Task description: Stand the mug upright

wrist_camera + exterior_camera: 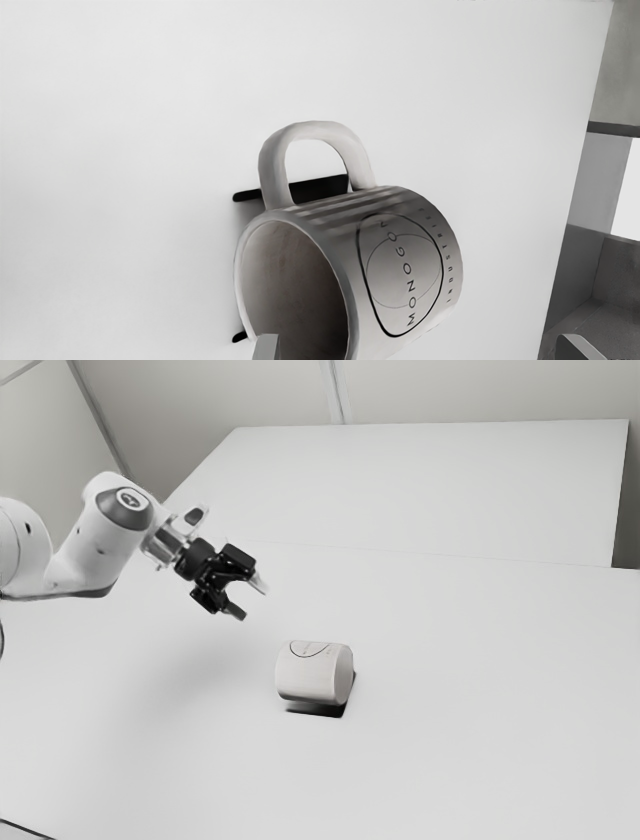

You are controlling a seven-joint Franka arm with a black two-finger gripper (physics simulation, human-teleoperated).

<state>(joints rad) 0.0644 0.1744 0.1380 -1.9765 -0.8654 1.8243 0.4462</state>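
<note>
Though tipped onto its side, see MONOGON-printed mug (315, 672) resting on white table (450, 750). Likely ceramic: stiff, moderately light, smooth, chippable. Best gripped across body (410, 270), sparing rim (352, 300) and handle (315, 130). Shows no contents in visible interior (295, 280). Note black two-finger gripper (250, 600) spread wide, empty, above white table.

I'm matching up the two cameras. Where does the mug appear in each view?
Exterior view: the mug lies on its side just below centre, lower right of the open gripper.
Wrist view: the mug lies ahead of the gripper, one fingertip overlapping its rim in the picture.
Shared landmark: the black outlined logo on its side.
</note>
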